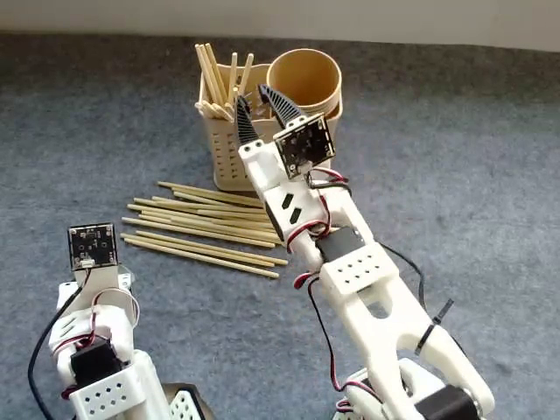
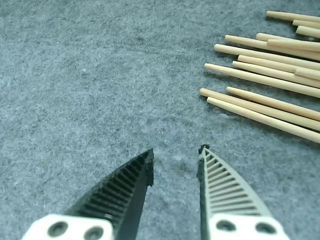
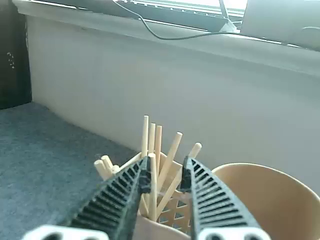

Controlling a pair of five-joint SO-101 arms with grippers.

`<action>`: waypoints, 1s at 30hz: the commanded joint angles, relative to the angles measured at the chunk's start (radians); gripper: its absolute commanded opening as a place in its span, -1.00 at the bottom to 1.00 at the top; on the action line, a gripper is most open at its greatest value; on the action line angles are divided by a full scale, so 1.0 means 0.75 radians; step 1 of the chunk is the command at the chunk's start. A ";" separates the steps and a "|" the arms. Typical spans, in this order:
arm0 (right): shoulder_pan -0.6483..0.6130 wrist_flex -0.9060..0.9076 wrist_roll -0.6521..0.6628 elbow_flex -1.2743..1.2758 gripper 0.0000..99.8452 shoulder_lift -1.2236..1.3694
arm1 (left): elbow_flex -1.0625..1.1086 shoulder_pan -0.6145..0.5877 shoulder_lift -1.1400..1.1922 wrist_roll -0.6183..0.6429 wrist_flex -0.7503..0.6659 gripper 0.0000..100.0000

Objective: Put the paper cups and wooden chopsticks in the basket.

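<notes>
A cream plastic basket (image 1: 229, 166) stands at the back of the grey carpet. It holds a tan paper cup (image 1: 304, 79) and several upright wooden chopsticks (image 1: 217, 83). My right gripper (image 1: 254, 101) hovers just above the basket's rim, closing. In the right wrist view its fingers (image 3: 165, 172) straddle the upright chopsticks (image 3: 157, 140), with the cup (image 3: 265, 200) beside them. Several loose chopsticks (image 1: 206, 227) lie flat on the carpet in front of the basket. My left gripper (image 2: 176, 155) is open and empty, low over bare carpet, near the tips of the loose chopsticks (image 2: 270, 75).
Grey carpet (image 1: 455, 157) covers the whole work area. A pale wall (image 3: 150, 75) rises behind the basket. The right arm's white links (image 1: 367, 289) stretch diagonally across the middle, passing over the end of the loose chopstick pile.
</notes>
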 commanded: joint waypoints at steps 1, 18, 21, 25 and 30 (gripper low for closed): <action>-0.028 0.230 0.016 -0.024 -0.86 -0.212 | 0.028 -0.007 -0.009 0.008 -0.023 -0.69; -0.071 1.449 0.012 -0.011 -0.90 -0.609 | 0.028 -0.009 -0.009 0.006 -0.025 -0.69; -0.069 1.578 -0.029 -0.011 -0.90 -0.613 | 0.024 -0.007 -0.009 0.006 -0.027 -0.69; 0.060 1.640 -0.274 -0.011 -0.90 -0.602 | -0.021 -0.009 -0.009 0.000 -0.027 -0.69; 0.318 1.591 -0.407 0.060 -0.90 -0.611 | -0.111 -0.003 -0.007 -0.123 -0.016 -0.69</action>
